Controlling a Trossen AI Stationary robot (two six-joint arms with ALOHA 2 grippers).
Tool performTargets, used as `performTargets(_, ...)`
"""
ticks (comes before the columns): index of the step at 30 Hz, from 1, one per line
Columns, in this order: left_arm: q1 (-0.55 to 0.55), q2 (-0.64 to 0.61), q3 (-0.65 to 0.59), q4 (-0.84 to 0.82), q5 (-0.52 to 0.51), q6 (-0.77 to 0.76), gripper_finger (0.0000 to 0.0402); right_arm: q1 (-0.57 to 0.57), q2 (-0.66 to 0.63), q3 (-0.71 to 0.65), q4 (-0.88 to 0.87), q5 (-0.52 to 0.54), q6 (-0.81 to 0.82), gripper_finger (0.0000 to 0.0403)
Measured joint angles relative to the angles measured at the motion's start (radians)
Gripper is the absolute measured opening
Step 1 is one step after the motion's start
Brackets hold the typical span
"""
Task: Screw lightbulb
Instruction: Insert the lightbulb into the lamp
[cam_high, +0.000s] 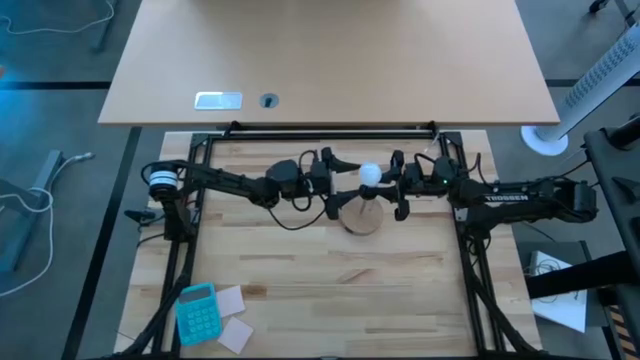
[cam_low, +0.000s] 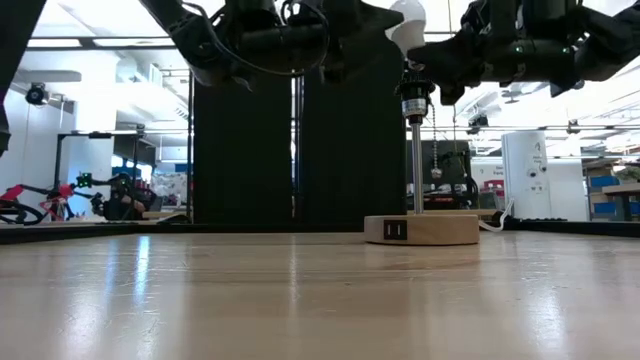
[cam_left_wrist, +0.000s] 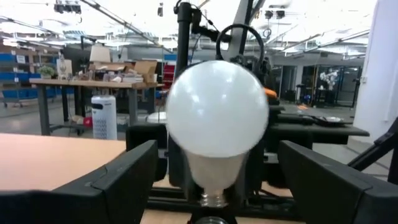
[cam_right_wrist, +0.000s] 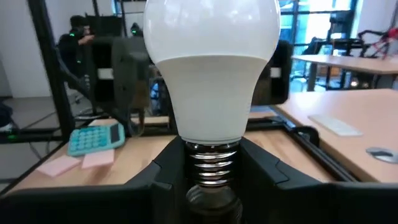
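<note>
Two grippers meet at mid-table, over the lamp stand. Nearest the front edge, at the left corner: a teal calculator (cam_high: 196, 311) with pink paper notes (cam_high: 233, 320) beside it. Farther in, a round wooden base (cam_high: 362, 217) on the table (cam_high: 300, 280), thin post rising to a black socket (cam_low: 414, 105). Lightbulb (cam_high: 370, 175) upright at the socket's mouth, metal threads exposed above it in the right wrist view. Right gripper (cam_high: 401, 196) clenched at the socket, just below the bulb's threads. Left gripper (cam_high: 338, 181) spread wide, one finger (cam_left_wrist: 118, 180) on each side of the bulb; contact with the glass not evident. Beyond: a second, lighter table (cam_high: 330, 60).
</note>
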Motion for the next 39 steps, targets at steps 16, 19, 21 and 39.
performTargets(16,-0.001,0.041,0.057,-0.024,0.001,0.035,0.0322,0.002,0.044,0.001,0.010,0.001,-0.014,0.0089)
performTargets(19,-0.001,0.041,0.060,-0.025,0.001,0.051,0.0322,0.002,0.046,0.001,0.011,0.000,-0.014,0.0089)
performTargets(21,-0.002,0.041,0.060,-0.017,0.001,0.052,0.0322,0.002,0.046,0.001,0.010,0.001,-0.014,0.0090)
performTargets(39,-0.002,0.041,0.091,-0.005,0.002,0.078,0.0322,0.009,0.045,0.001,0.034,-0.043,0.034,0.0091)
